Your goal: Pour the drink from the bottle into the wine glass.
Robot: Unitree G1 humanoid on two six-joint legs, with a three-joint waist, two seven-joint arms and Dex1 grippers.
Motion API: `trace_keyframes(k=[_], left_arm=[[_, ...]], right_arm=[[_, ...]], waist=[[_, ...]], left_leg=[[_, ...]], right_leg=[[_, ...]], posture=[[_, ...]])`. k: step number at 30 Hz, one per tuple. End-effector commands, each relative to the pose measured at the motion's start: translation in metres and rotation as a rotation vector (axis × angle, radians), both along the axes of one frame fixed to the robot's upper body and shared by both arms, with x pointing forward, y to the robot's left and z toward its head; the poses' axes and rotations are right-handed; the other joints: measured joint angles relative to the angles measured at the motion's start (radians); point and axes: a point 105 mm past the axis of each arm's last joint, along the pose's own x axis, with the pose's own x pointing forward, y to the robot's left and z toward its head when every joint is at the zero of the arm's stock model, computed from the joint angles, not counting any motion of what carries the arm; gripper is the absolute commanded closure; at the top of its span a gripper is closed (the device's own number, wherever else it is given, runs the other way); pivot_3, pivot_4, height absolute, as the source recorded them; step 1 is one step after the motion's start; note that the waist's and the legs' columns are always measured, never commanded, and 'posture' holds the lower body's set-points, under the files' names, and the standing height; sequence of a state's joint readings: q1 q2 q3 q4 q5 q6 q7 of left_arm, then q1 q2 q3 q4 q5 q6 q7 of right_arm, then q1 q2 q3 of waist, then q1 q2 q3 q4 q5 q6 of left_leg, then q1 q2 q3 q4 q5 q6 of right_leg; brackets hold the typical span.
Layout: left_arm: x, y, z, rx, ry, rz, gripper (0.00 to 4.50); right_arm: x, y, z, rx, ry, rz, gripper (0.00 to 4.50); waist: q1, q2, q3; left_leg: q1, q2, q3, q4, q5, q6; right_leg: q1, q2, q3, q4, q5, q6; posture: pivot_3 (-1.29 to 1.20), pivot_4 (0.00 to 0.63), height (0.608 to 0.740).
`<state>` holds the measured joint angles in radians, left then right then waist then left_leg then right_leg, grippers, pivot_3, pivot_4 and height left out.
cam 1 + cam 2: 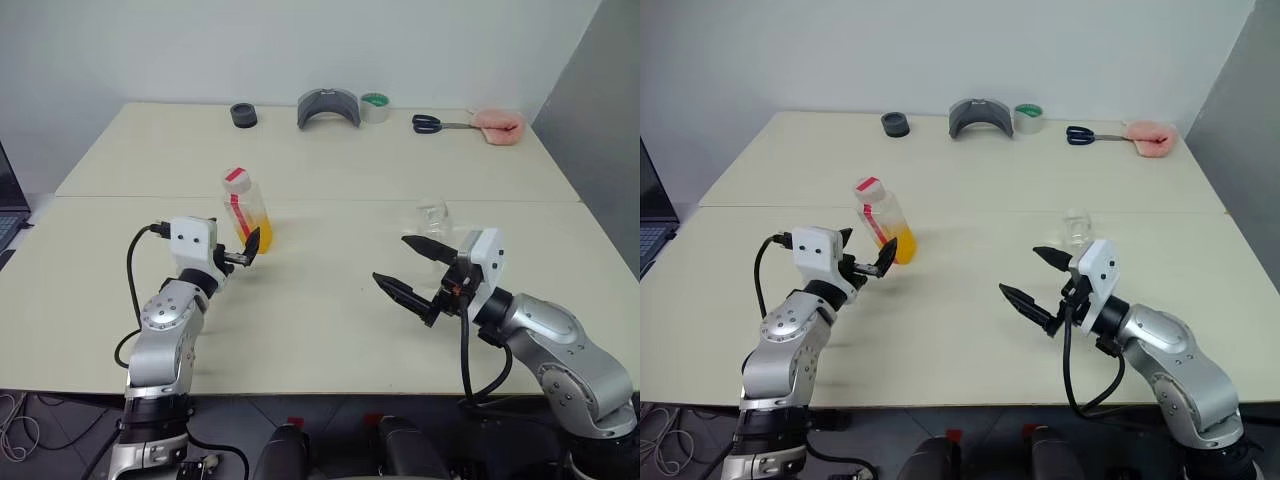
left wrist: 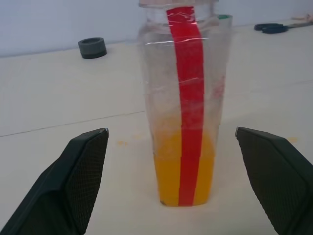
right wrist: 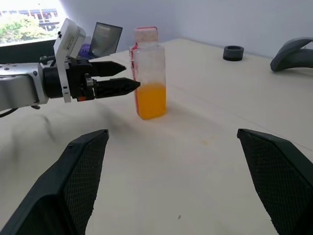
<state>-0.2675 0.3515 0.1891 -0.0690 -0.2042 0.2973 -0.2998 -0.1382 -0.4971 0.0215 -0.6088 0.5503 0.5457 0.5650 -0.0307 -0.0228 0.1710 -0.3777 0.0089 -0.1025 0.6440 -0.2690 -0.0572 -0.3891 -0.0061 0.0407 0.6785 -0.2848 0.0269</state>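
The bottle [image 1: 247, 205] stands upright left of the table's middle, clear with a white cap and a red strip, the orange drink [image 1: 257, 233] filling its lower third. My left gripper [image 1: 243, 250] is open, level and close in front of the bottle; in the left wrist view its fingers [image 2: 85, 161] stand wide on either side of the bottle [image 2: 183, 112], not touching it. The wine glass [image 1: 433, 215] stands upright to the right. My right gripper [image 1: 392, 258] hangs open and empty just in front of the glass, pointing left toward the bottle [image 3: 148, 73].
Along the table's far edge lie a black roll [image 1: 243, 115], a grey curved piece [image 1: 328, 108], a green-and-white tape roll [image 1: 375, 106], black scissors [image 1: 432, 123] and a pink object [image 1: 498, 125]. A laptop [image 1: 8, 205] sits at the left edge.
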Motion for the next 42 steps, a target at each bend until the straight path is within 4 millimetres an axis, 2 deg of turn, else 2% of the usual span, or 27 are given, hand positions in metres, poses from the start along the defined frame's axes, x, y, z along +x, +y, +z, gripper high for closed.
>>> trace_keyframes(k=[1,6,10,15,21,28,36,39,42], left_arm=[[0.007,-0.002,0.018,0.002,-0.058,-0.021,0.03],[0.023,-0.003,0.024,-0.024,-0.053,-0.038,0.03],[0.038,-0.01,0.037,-0.03,-0.072,-0.081,0.03],[0.048,-0.014,0.044,-0.015,-0.082,-0.076,0.03],[0.049,-0.02,0.052,-0.034,-0.1,-0.073,0.03],[0.047,-0.027,0.05,-0.029,-0.085,-0.089,0.03],[0.044,-0.024,0.046,-0.019,-0.076,-0.052,0.03],[0.042,-0.023,0.042,-0.017,-0.066,-0.042,0.59],[0.041,-0.022,0.04,-0.014,-0.059,-0.035,1.48]], right_arm=[[-0.002,0.005,0.014,0.019,-0.061,0.019,0.0],[0.0,0.009,0.015,0.024,-0.065,0.027,0.0],[0.001,0.01,0.016,0.024,-0.069,0.031,0.0],[0.001,0.01,0.018,0.018,-0.071,0.029,0.0],[0.0,0.01,0.02,0.013,-0.069,0.028,0.0],[0.001,0.01,0.022,0.013,-0.066,0.024,0.0],[0.001,0.01,0.02,0.012,-0.061,0.021,0.0],[0.001,0.01,0.02,0.012,-0.06,0.02,0.0],[0.001,0.009,0.02,0.011,-0.06,0.02,0.0]], waist=[[0.0,0.0,0.0],[0.0,0.0,0.0],[0.0,0.0,0.0],[-0.001,0.0,0.0],[0.0,0.0,0.0],[-0.001,0.0,0.0],[0.0,0.0,0.0],[-0.001,0.0,0.0],[0.0,0.0,0.0]], left_leg=[[0.0,0.0,0.0,0.0,0.0,0.0],[0.0,0.0,0.0,0.0,0.0,0.0],[-0.001,0.0,-0.001,0.0,0.0,0.0],[-0.001,0.0,-0.001,0.0,0.0,0.0],[-0.001,0.0,-0.001,0.0,0.0,0.0],[-0.001,0.0,-0.001,0.001,0.0,0.0],[-0.001,0.0,-0.001,0.0,0.0,0.0],[-0.001,0.0,-0.001,0.0,0.0,0.0],[-0.001,0.0,-0.001,0.0,0.0,0.0]], right_leg=[[0.0,0.0,0.0,0.0,0.0,0.0],[0.0,0.0,0.0,0.0,0.0,0.0],[0.0,0.0,-0.001,0.0,0.0,0.0],[0.0,0.0,-0.001,0.0,0.0,0.0],[0.0,0.0,-0.001,0.0,0.0,0.0],[0.0,0.0,-0.001,0.0,0.0,0.0],[0.0,0.0,-0.001,0.0,0.0,0.0],[0.0,0.0,-0.001,0.0,0.0,0.0],[0.0,0.0,-0.001,0.0,0.0,0.0]], posture=[[0.0,0.15,0.74],[0.0,0.15,0.74],[0.0,0.15,0.74],[0.0,0.15,0.74],[0.0,0.15,0.74],[0.0,0.15,0.74],[0.0,0.15,0.74],[0.0,0.15,0.74],[0.0,0.15,0.74]])
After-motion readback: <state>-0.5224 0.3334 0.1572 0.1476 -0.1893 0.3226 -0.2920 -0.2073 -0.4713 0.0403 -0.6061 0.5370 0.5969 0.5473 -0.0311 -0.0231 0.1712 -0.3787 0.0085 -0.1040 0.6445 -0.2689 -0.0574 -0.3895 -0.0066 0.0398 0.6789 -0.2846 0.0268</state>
